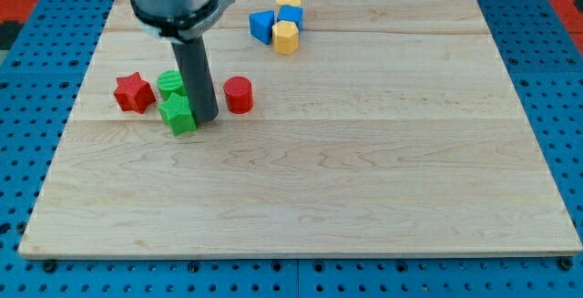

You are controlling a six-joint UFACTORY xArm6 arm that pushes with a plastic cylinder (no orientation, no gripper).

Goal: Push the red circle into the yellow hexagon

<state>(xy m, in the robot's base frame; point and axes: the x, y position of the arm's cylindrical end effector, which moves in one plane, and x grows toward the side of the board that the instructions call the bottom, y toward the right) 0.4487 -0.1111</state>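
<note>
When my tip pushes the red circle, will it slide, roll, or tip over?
The red circle stands on its flat end, so it probably slides, not rolls. It looks squat, so tipping seems unlikely. Its round side may slip off my tip, which is just left.

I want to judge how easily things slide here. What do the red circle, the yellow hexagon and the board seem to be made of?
The red circle and yellow hexagon look like plastic: saturated, uniform colour with a dull sheen. Whether they are solid or hollow cannot be told. The board looks like pale wood, with visible grain and plank seams and a smooth, matte finish. My tip rests to the view's left of the red circle.
</note>
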